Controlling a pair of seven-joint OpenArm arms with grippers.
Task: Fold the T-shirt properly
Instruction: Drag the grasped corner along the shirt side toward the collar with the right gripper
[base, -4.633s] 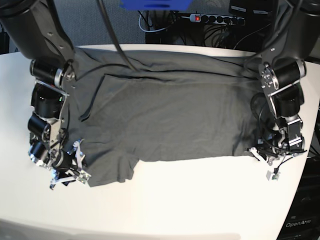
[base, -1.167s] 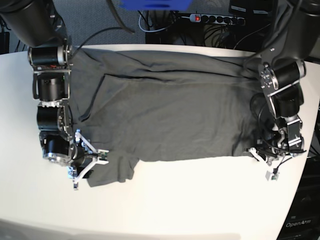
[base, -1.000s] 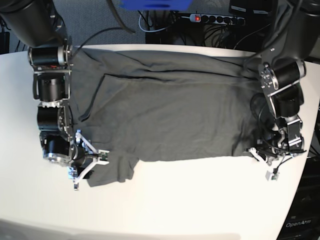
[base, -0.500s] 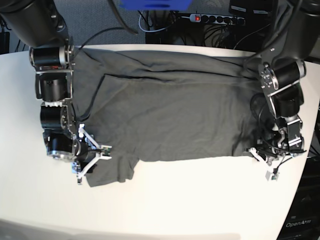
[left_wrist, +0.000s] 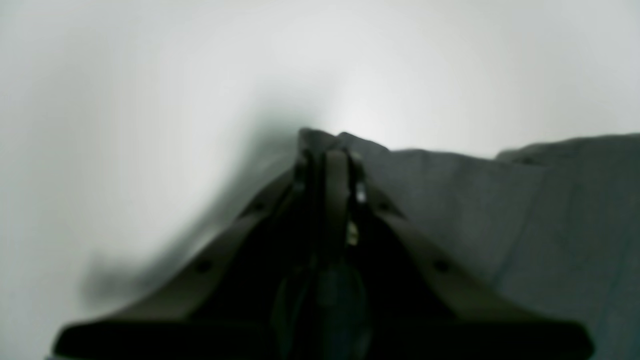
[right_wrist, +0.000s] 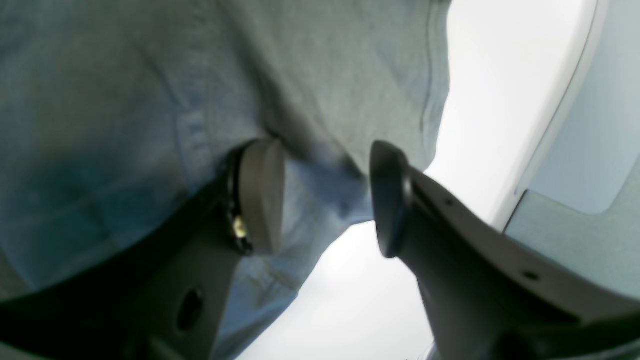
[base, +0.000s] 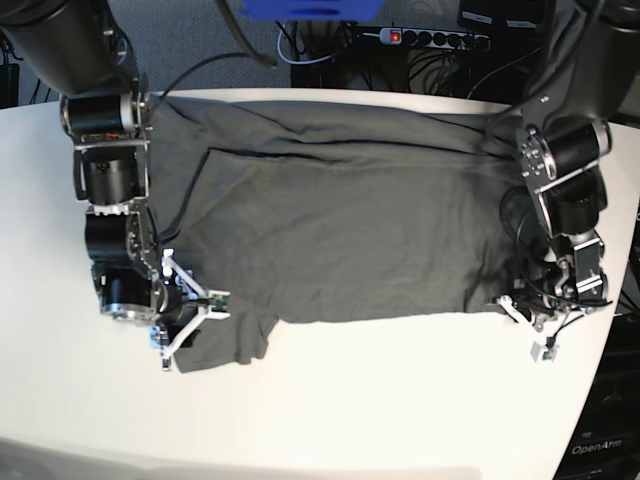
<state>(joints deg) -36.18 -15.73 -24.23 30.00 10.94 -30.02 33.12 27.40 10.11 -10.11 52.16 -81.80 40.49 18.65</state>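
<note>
The T-shirt is spread on the counter, its lower-left corner pinched by the left fingers, while the right fingers are held apart over its lower-right edge.

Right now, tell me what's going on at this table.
A two-armed robot is working on a dark grey T-shirt spread on the white table. The left gripper is shut on the shirt's corner near the table edge. The right gripper sits open over the shirt's lower-right edge, nothing grasped yet.
</note>
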